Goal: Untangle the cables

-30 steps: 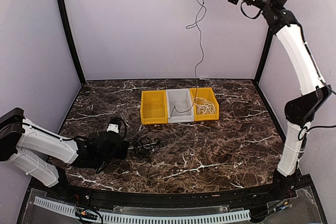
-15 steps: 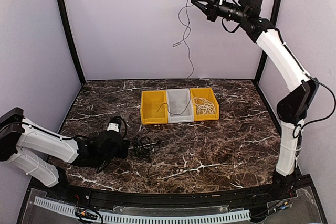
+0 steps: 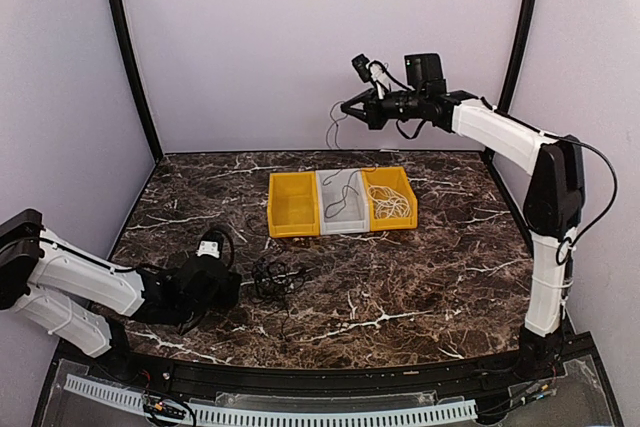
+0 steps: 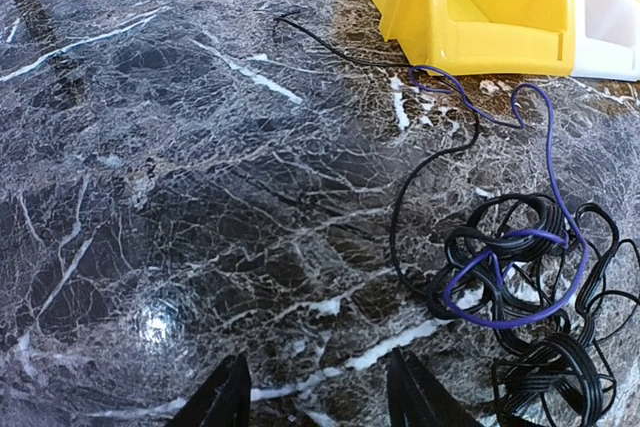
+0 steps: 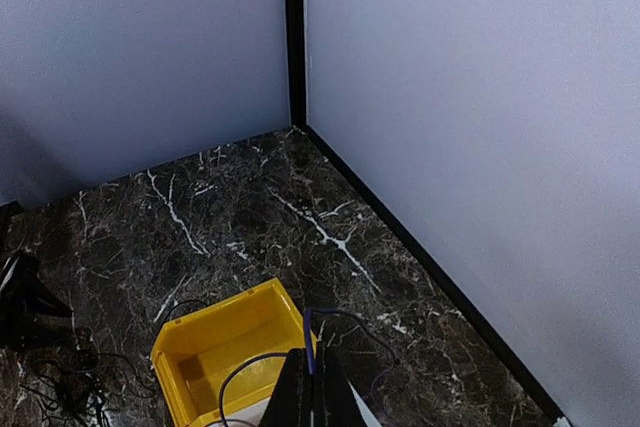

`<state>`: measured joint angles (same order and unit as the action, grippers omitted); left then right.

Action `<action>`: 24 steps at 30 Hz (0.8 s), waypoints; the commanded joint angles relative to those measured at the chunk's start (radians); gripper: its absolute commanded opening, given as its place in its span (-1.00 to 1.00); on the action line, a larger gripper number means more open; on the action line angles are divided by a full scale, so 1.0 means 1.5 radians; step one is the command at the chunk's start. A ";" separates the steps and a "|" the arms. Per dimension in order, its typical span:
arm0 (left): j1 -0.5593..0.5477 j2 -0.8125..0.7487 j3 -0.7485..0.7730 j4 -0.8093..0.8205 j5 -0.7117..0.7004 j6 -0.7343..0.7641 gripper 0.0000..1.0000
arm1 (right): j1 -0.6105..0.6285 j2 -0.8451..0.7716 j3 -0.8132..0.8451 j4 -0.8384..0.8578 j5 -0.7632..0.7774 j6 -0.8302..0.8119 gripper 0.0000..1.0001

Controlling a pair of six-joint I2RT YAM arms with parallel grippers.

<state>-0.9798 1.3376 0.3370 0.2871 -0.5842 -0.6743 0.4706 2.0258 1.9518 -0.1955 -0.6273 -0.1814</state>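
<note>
A thin dark cable [image 3: 331,136] hangs from my right gripper [image 3: 345,107], which is shut on it high above the bins; its lower part drops into the grey bin [image 3: 340,215]. In the right wrist view the shut gripper [image 5: 312,387] pinches this cable [image 5: 309,332] over a yellow bin [image 5: 190,352]. A tangle of black cable [image 3: 275,278] lies on the table just right of my left gripper [image 3: 238,285]. The left wrist view has the open gripper [image 4: 320,407] holding nothing, with the tangle [image 4: 530,277] ahead to the right and a purple-looking strand looped through it. A white cable [image 3: 392,203] lies in the right yellow bin.
Three bins stand in a row at mid table: a left yellow bin [image 3: 293,217], the grey one, and a right yellow bin [image 3: 405,187]. Black frame posts [image 3: 130,57] and pale walls close in the back and sides. The yellow bin [image 4: 480,7] lies beyond the tangle.
My right arm has swung down and to the left, carrying the thin cable lower over the bins. The left arm and the black tangle have hardly moved.
</note>
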 commanded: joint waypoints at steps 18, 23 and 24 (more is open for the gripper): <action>0.001 -0.031 -0.075 0.060 -0.003 -0.028 -0.02 | 0.088 -0.017 -0.043 -0.080 -0.155 0.026 -1.00; 0.001 -0.046 -0.086 0.056 -0.003 -0.028 -0.02 | 0.089 0.008 -0.026 -0.080 -0.147 0.024 -1.00; 0.001 -0.053 -0.087 0.054 -0.004 -0.029 -0.02 | 0.086 0.015 -0.022 -0.078 -0.153 0.027 -1.00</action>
<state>-0.9798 1.2915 0.2291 0.3672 -0.5846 -0.7109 0.6044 2.0502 1.8740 -0.3470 -0.8196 -0.1616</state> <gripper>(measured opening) 0.493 0.016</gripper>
